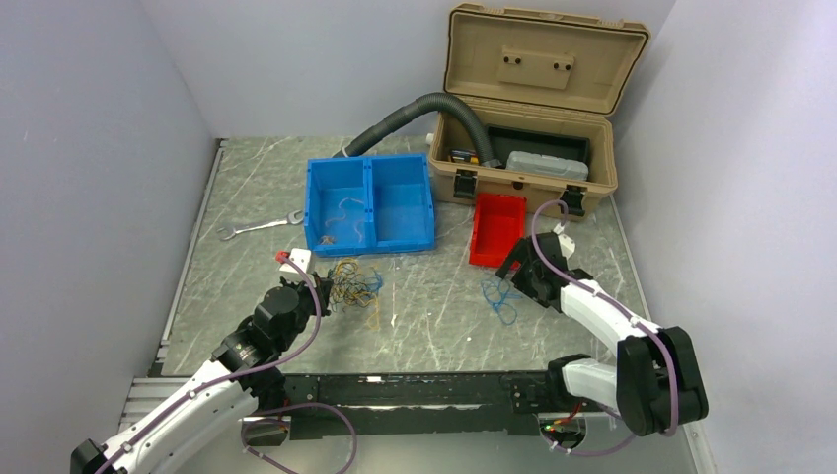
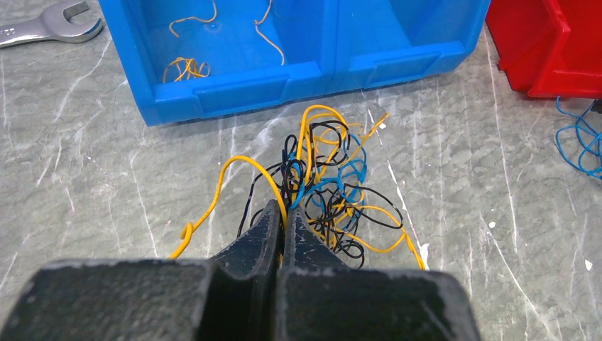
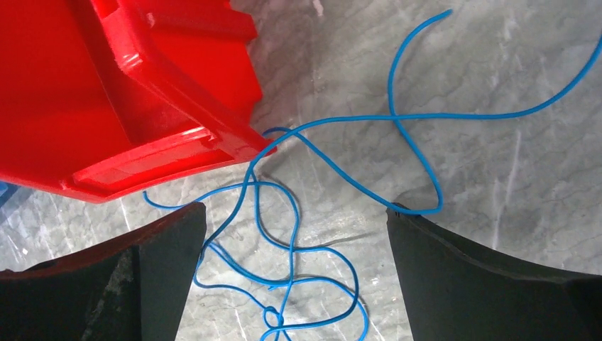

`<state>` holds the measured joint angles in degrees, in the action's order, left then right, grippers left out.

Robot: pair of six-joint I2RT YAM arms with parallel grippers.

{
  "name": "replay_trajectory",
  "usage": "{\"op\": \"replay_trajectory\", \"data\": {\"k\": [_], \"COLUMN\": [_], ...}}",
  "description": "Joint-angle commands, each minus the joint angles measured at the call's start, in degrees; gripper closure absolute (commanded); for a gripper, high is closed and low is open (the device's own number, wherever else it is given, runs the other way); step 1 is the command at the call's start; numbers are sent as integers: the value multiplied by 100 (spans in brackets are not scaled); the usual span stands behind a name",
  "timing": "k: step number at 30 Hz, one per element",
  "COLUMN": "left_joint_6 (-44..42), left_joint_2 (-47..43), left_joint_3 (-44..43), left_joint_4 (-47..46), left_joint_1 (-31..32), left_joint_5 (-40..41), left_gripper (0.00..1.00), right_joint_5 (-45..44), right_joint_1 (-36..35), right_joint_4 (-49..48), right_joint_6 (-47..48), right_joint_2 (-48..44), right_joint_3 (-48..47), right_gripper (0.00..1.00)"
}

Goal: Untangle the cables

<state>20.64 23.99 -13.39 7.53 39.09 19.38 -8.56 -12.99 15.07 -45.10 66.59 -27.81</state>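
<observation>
My left gripper (image 2: 282,212) is closed tight, jaws pressed together with no gap. A yellow strand (image 2: 238,162) arcs down into the very tips, so I judge it pinched there, though a wire that thin makes it hard to be sure. Directly ahead of those tips, touching them, lies the main tangle (image 2: 330,192): yellow, black and blue wires looped through each other in 1 clump on the table (image 2: 85,185).

My right gripper (image 3: 296,213) is wide open and holds nothing. A single blue cable (image 3: 395,117) sprawls on the table between and ahead of its fingers, well apart from the clump. It has a small knot of its own close in below the gripper. Its far loops run up against the corner of the red bin (image 3: 106,92), which sits ahead and to the gripper's left.

Beyond the tangle, just past it from the left gripper, stands the blue bin (image 2: 241,89). Its left compartment holds a few short loose pieces (image 2: 186,69), yellow and pale.

My read: 1 blue cable and those few pieces are out, and the bulk of the work remains in the clump. The yellow strand is the next to be teased free.
</observation>
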Motion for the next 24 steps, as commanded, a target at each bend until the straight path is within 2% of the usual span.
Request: {"op": "replay_trajectory", "data": {"k": [1,6,11,19,22,24], "left_joint_6": [-4,-9,-17,1,9,18], "left_joint_2": [0,16,47,-12,-29,-31], "left_joint_3": [-76,-59,-81,-70,-82,-87], "left_joint_4": [-212,-251,-243,-203,-175,-156], "left_joint_1": [-16,-14,-19,-19,-13,-18], "left_joint_5": [55,25,25,47,81,112], "left_gripper": [100,100,100,100,100,100], "right_joint_5": [-55,-463,-1155,-1543,-1629,-1559], "right_joint_1": [-118,-521,-1137,-1583,-1770,-1836], "right_joint_4": [-33,452,1017,1337,1452,1457], "right_joint_6": [89,22,-234,-272,-200,-128], "right_joint_2": [51,165,620,1538,1911,2081], "right_joint_3": [-234,-450,-841,-1303,-1534,-1617], "right_gripper": [0,0,0,0,6,18]}}
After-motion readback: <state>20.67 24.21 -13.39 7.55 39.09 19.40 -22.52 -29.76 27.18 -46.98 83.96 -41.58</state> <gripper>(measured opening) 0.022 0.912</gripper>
